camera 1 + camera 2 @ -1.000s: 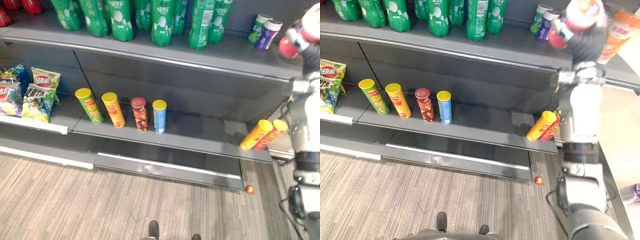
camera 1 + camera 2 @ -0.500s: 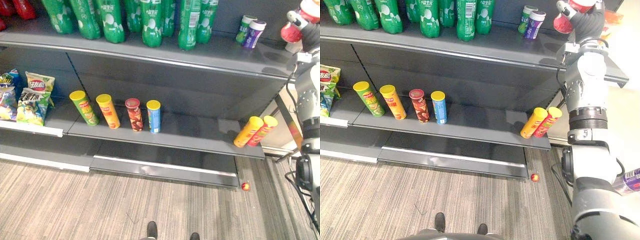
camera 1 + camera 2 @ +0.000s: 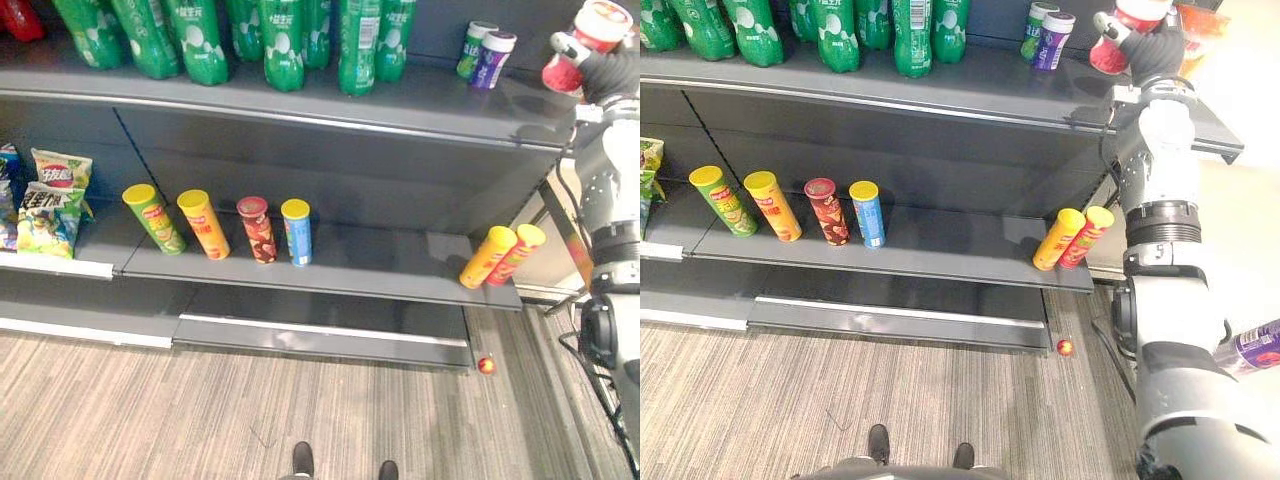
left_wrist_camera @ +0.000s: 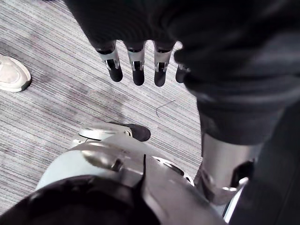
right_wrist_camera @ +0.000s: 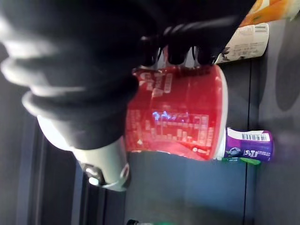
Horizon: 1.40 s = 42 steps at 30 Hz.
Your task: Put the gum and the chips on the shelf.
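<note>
My right hand is shut on a red gum tub with a white lid, held just above the right end of the top shelf. The right wrist view has its fingers curled over the tub. A green gum tub and a purple one stand on that shelf to the left of my hand. Upright chips cans, green, yellow, red and blue, stand on the middle shelf. My left hand hangs open over the floor.
Green bottles line the top shelf. A yellow can and a red one stand at the middle shelf's right end. Chip bags sit far left. A small red ball lies on the floor. A white shoe is nearby.
The whole picture has shifted, so the camera moved. My right hand keeps hold of the red tub and now sits further from the two standing tubs.
</note>
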{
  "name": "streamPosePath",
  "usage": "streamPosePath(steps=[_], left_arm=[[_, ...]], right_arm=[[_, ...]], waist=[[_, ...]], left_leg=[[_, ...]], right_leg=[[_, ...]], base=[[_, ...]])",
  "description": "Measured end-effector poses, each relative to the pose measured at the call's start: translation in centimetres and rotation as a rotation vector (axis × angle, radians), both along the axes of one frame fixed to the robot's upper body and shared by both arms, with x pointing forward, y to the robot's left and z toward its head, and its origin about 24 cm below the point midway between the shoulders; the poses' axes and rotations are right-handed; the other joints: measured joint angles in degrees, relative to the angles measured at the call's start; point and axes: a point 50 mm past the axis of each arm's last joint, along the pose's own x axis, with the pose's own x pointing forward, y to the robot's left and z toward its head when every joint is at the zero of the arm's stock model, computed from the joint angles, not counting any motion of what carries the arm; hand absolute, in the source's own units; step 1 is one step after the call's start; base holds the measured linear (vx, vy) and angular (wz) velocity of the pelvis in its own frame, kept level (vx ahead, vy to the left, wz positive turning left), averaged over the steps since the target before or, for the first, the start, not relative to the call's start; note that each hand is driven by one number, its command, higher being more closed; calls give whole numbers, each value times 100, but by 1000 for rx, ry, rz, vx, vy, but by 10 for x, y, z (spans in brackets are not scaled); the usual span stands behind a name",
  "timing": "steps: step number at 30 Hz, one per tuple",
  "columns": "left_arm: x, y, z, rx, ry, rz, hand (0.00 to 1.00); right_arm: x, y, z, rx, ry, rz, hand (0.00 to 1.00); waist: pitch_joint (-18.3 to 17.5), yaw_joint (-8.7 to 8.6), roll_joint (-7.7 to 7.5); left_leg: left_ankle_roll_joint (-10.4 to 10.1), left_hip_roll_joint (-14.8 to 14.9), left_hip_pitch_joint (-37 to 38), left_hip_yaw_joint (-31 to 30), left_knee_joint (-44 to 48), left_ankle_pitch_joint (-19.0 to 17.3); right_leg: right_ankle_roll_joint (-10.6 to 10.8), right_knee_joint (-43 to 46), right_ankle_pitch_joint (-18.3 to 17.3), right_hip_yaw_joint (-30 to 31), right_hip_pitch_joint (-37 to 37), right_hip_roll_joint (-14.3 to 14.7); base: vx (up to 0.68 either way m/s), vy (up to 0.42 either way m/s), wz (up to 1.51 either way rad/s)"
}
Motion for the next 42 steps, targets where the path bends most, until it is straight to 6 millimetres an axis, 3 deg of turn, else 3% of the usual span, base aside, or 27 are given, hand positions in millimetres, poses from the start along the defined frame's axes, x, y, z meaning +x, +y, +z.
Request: streamPosePath(steps=[5,18,26,42], left_arm=[[4,0,0,0,-8,-6,0],[25,2,3,18,-52,-23,0],[32,2,4,39,-70,-18,0],[39,4,6,52,-86,-22,0]], right_arm=[[3,2,2,15,11,3,100],[14,36,15,80,-7,82,100],[20,54,7,110,15,74,100],[16,53,12,74,-19,25,100]], waist=[[9,75,7],[304,136,-76],[427,160,-64],[515,161,-119]], left_leg=[[-20,7,-19,0,0,-7],[-1,7,-186,-27,2,7],[-17,61,-215,-28,0,4],[-25,58,-237,-20,1,9]], right_leg=[[-17,-43,-49,1,-8,6],[-2,-60,26,-28,-115,20],[-4,0,23,-12,-179,63],[-18,-39,13,-8,-183,68]], base=[[8,0,0],[61,-4,1],[4,0,0],[18,0,0]])
